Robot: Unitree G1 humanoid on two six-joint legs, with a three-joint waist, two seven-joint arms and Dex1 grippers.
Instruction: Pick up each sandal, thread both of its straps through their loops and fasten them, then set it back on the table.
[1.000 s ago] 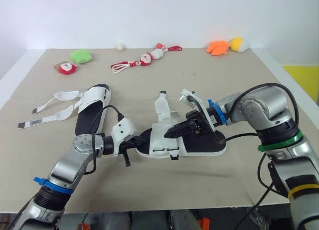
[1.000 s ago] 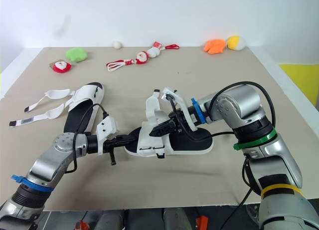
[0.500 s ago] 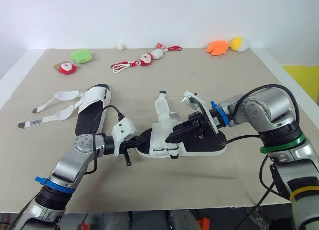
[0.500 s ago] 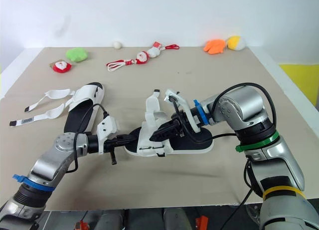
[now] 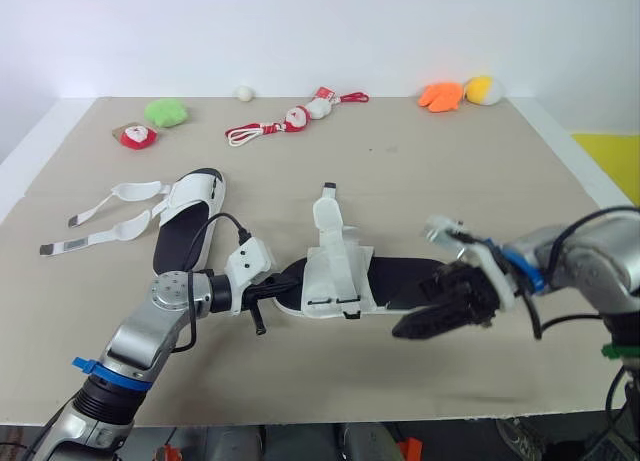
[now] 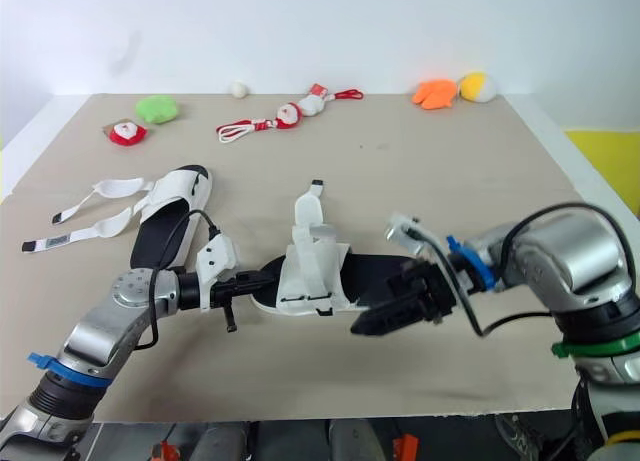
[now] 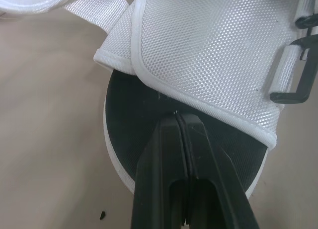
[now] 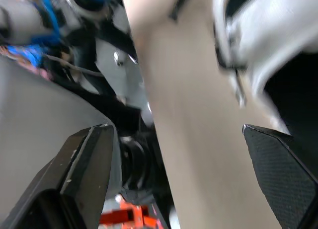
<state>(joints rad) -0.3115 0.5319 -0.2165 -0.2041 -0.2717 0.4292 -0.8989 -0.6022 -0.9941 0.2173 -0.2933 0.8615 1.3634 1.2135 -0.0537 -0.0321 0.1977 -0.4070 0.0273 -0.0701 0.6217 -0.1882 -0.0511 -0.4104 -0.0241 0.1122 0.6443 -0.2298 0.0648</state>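
1. Tabletop (image 5: 420, 171): a beige surface carrying two black-soled sandals with white uppers, and a row of small toys near its far edge.
2. Middle sandal (image 5: 335, 273): lies flat at the centre of the tabletop, with its toe toward the robot's left and its heel toward the right. The white mesh upper covers the front of the black sole. One white strap (image 5: 326, 206) projects from the upper toward the far side. Black loops (image 5: 330, 303) sit along the edge of the upper nearest the robot.
3. Left claw (image 7: 178, 118): its two black fingers (image 7: 166, 159) are pressed together with no gap. The tips rest on the black sole at the toe, right at the hem of the mesh upper. Nothing can be seen pinched between them.
4. Right claw (image 5: 420, 316): hangs just beside the heel end of the middle sandal, on the side toward the robot. Its fingers (image 8: 84, 174) are spread wide and hold nothing.
5. Left sandal (image 5: 188, 216): lies flat on the robot's left, apart from both claws. Its two white straps (image 5: 135, 190) are unfastened and stretched across the tabletop to the left.
6. Toys, from left to right:
   - a small red-and-white toy (image 5: 133, 137)
   - a green plush (image 5: 165, 111)
   - a white ball (image 5: 243, 92)
   - a red-and-white corded toy (image 5: 290, 121)
   - an orange plush (image 5: 440, 96) touching a yellow plush (image 5: 483, 89)
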